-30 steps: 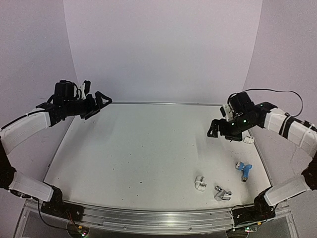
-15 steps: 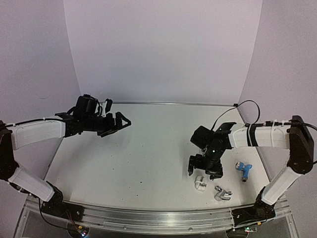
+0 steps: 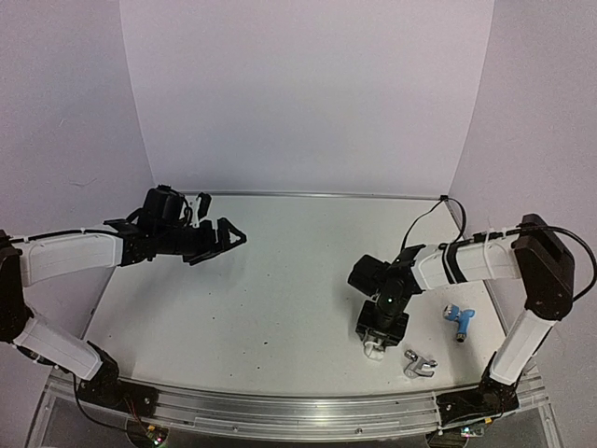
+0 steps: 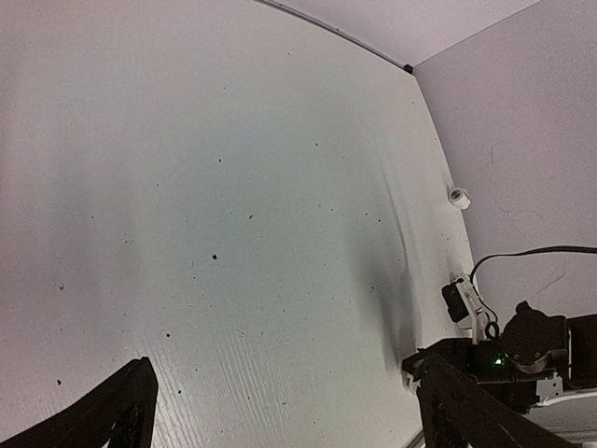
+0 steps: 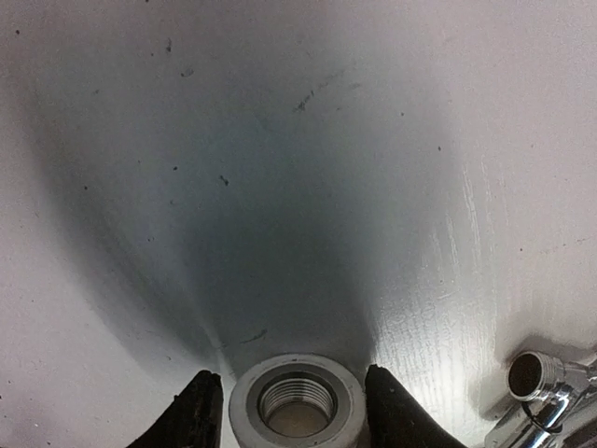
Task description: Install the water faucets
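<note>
- Down near the front edge, the right gripper (image 5: pixel 297 415) sits half shut around a white ring (image 5: pixel 297 403); whether it squeezes, I cannot tell.
- Left gripper (image 3: pixel 224 247) is wide open, empty.

The faucet (image 5: pixel 545 390) gleams like polished metal; the fitting (image 5: pixel 244 401) looks matt plastic.

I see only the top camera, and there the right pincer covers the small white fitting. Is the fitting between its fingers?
Observer: Yes. In the right wrist view the white fitting sits between the fingers of the right pincer, threaded opening toward the camera. Whether they touch it, I cannot tell.
Operator: Does a finger touch the silver faucet?
Observer: No. A gap shows between the nearer finger and the silver faucet.
Operator: I see no other fitting.
Observer: The left wrist view shows a second white fitting by the far right wall.
</note>
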Action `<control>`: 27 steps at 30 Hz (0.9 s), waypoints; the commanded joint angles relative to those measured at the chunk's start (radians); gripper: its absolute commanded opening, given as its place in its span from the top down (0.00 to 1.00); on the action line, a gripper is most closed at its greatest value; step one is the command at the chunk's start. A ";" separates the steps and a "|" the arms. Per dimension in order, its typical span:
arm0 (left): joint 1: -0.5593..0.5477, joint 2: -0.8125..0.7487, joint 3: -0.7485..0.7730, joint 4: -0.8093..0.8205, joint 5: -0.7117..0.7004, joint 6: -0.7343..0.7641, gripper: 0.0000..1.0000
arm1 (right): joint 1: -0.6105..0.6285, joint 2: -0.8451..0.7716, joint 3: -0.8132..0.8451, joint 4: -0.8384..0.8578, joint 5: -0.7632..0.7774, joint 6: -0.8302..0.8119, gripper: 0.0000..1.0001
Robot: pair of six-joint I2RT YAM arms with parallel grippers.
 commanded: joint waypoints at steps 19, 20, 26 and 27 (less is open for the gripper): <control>-0.113 -0.029 -0.144 0.329 0.116 -0.108 0.01 | -0.009 0.232 0.293 0.812 -0.136 0.542 0.71; -0.140 -0.022 -0.141 0.336 0.103 -0.085 0.01 | -0.007 0.256 0.329 0.823 -0.155 0.555 0.71; -0.193 0.065 -0.111 0.338 0.019 -0.064 0.05 | 0.006 0.275 0.371 0.893 -0.161 0.603 0.71; -0.195 0.088 -0.106 0.338 0.009 -0.068 0.07 | 0.006 0.270 0.373 0.894 -0.155 0.602 0.71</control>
